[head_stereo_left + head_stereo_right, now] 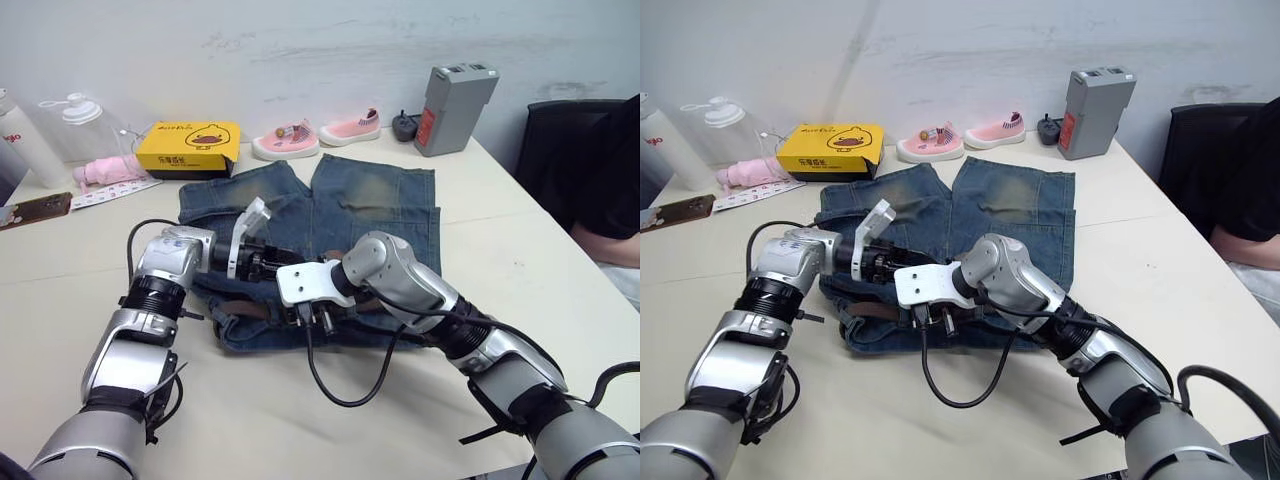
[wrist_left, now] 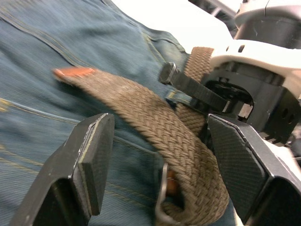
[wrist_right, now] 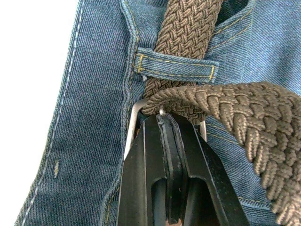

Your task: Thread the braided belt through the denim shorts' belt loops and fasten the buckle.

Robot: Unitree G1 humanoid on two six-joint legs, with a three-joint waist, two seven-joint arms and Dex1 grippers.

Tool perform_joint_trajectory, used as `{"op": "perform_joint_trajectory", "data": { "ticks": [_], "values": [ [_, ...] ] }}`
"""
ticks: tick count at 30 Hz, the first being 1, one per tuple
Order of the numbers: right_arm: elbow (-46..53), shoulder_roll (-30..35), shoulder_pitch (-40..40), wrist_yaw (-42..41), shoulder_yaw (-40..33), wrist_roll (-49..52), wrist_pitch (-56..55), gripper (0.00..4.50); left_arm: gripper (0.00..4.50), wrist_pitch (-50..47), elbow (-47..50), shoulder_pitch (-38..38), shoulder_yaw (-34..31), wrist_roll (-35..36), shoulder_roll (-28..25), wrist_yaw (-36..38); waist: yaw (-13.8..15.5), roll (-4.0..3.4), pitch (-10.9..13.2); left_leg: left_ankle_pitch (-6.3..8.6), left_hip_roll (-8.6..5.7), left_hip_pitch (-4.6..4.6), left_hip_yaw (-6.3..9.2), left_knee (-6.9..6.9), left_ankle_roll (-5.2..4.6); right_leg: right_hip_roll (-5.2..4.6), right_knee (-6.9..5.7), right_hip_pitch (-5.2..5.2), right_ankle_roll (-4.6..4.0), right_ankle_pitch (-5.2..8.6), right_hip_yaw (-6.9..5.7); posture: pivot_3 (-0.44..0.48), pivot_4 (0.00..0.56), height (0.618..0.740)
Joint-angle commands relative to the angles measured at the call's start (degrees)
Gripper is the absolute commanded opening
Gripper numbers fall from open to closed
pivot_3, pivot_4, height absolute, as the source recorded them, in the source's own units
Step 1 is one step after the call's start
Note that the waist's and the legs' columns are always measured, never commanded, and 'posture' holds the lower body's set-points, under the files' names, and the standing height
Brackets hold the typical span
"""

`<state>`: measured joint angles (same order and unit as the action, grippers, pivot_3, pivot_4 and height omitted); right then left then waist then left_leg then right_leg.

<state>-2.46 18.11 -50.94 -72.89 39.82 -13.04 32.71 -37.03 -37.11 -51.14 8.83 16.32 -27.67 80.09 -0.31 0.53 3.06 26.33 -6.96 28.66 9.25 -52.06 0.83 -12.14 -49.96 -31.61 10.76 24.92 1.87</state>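
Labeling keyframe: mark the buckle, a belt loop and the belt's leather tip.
buckle (image 3: 133,123), right wrist view, left side of metal frame.
belt loop (image 3: 175,66), right wrist view, middle of strip.
leather tip (image 2: 71,72), left wrist view, orange end.

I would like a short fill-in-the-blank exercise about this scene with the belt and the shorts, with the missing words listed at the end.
1. The braided belt passes under a denim belt ____ on the waistband.
2. The right gripper has its jaws ____ at the silver buckle.
3. The left gripper has its jaws ____, one on each side of the belt.
4. The denim shorts lie on a ____ table.

Missing words: loop; shut; open; white
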Motion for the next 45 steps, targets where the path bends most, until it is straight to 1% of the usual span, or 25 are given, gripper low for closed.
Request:
{"op": "perform_joint_trajectory", "data": {
  "ticks": [1,5,7,10,12,13,14,17,21,26,30,36,39,41,45],
  "values": [
    [-5.75,0.01,6.62,-1.74,7.94,-1.35,3.28,0.0,3.51,-0.51,-1.68,-2.11,0.92,-0.51,0.47,1.73,-0.01,0.0,0.02,0.0,0.0,0.0,0.0,0.0,0.0,0.0,0.0,0.0,0.0,0.0,0.0,0.0,0.15,0.624],
    [-5.69,-0.24,6.71,-1.38,7.8,-1.33,3.38,0.0,3.51,-0.4,-3.89,-2.92,1.35,-0.96,1.56,1.91,0.0,0.0,0.02,0.05,0.17,-0.03,0.01,0.0,0.1,0.01,0.01,-0.02,0.0,0.0,0.01,0.0,0.15,0.624],
    [-5.6,-0.26,6.79,-1.26,7.81,-1.35,3.39,0.0,3.51,-1.16,-5.3,-3.79,0.29,-0.32,2.25,1.89,0.03,0.0,0.03,0.06,0.2,-0.05,0.03,0.0,0.1,0.06,0.01,-0.02,0.0,0.0,-0.01,0.0,0.15,0.624],
    [-5.58,-0.38,6.89,-0.92,7.78,-1.37,3.31,0.0,2.68,-1.93,-6.54,-4.84,-1.5,0.89,2.52,2.09,-0.07,0.0,0.03,0.08,0.3,-0.06,0.02,0.0,0.14,0.1,0.01,-0.02,0.0,0.0,0.01,0.0,0.15,0.624],
    [-5.7,-0.54,6.86,-0.74,7.73,-1.37,3.22,0.0,1.85,-2.0,-6.47,-4.82,-1.59,0.9,2.24,2.67,-0.1,-0.03,0.06,0.13,0.44,-0.07,0.02,0.0,0.23,0.25,0.03,-0.03,0.0,0.0,0.01,0.0,0.15,0.624],
    [-5.8,-0.65,6.8,-0.68,7.69,-1.35,3.2,0.0,1.53,-2.01,-6.44,-4.75,-1.56,0.77,2.11,2.77,-0.09,-0.03,0.06,0.16,0.51,-0.09,0.03,0.0,0.29,0.38,0.03,-0.03,0.0,0.0,0.01,0.0,0.15,0.624],
    [-5.91,-0.78,6.73,-0.61,7.62,-1.31,3.16,0.0,1.08,-2.01,-6.42,-4.66,-1.6,0.74,1.98,2.83,-0.08,-0.03,0.06,0.17,0.54,-0.1,0.03,0.0,0.31,0.48,0.03,-0.03,-0.01,0.0,0.01,0.0,0.15,0.624],
    [-6.31,-1.02,6.56,-0.39,7.48,-1.33,2.93,0.0,0.05,-2.12,-6.6,-4.6,-2.01,0.83,1.74,2.61,-0.09,-0.09,0.1,0.2,0.66,-0.11,0.02,0.0,0.38,0.52,0.03,-0.04,-0.01,0.0,0.01,0.0,0.15,0.624],
    [-6.9,-1.41,6.34,-0.01,7.32,-1.38,2.62,0.0,0.05,-2.17,-6.35,-4.52,-3.21,1.18,1.4,1.3,-0.13,-0.14,0.16,0.22,0.7,-0.13,0.02,0.0,0.41,0.55,0.02,-0.05,-0.02,0.01,0.01,0.0,0.15,0.624],
    [-7.2,-1.75,6.19,0.26,7.26,-1.36,2.47,0.0,0.05,-1.01,-5.29,-4.59,-7.22,1.9,0.31,-2.38,-0.42,-0.12,0.27,0.22,0.73,-0.17,0.02,0.01,0.43,0.57,0.0,-0.05,-0.03,0.01,0.02,0.0,0.15,0.624],
    [-7.23,-1.49,6.26,0.18,7.45,-1.5,2.14,0.0,0.05,-1.77,-3.6,-4.57,-9.98,3.47,-0.42,-3.28,-0.76,-0.09,0.36,0.22,0.74,-0.17,0.03,0.01,0.44,0.58,-0.02,-0.05,-0.03,0.01,0.02,0.0,0.15,0.624],
    [-7.32,-0.89,6.45,-0.7,8.41,-1.75,1.68,0.0,0.05,-6.75,9.28,-2.59,-11.07,8.32,-0.75,-1.76,-0.85,-0.05,0.44,0.2,0.72,-0.17,0.07,0.01,0.47,0.58,-0.04,-0.04,-0.03,0.0,-0.01,0.0,0.15,0.624],
    [-7.68,-0.98,6.33,-1.15,9.14,-2.04,0.99,0.0,0.05,-10.7,17.24,-3.75,-11.3,12.46,0.22,-1.36,-0.88,-0.04,0.51,0.2,0.71,-0.17,0.08,0.01,0.48,0.57,-0.04,-0.04,-0.04,0.0,-0.01,0.0,0.15,0.624],
    [-7.77,-1.07,6.33,-1.24,9.4,-2.21,0.7,0.0,0.05,-12.22,19.66,-4.48,-11.55,13.92,0.84,-1.94,-0.88,0.01,0.56,0.19,0.72,-0.16,0.09,0.01,0.48,0.58,-0.04,-0.03,-0.04,0.0,-0.02,0.0,0.15,0.624],
    [-7.67,-1.1,6.58,-1.51,10.02,-2.84,0.01,0.0,0.05,-12.67,20.25,-6.81,-11.33,14.8,2.24,-2.57,-0.92,-0.05,0.71,0.18,0.71,-0.17,0.1,0.01,0.52,0.58,-0.04,-0.02,-0.04,-0.01,-0.02,0.0,0.15,0.624]
  ]
}}
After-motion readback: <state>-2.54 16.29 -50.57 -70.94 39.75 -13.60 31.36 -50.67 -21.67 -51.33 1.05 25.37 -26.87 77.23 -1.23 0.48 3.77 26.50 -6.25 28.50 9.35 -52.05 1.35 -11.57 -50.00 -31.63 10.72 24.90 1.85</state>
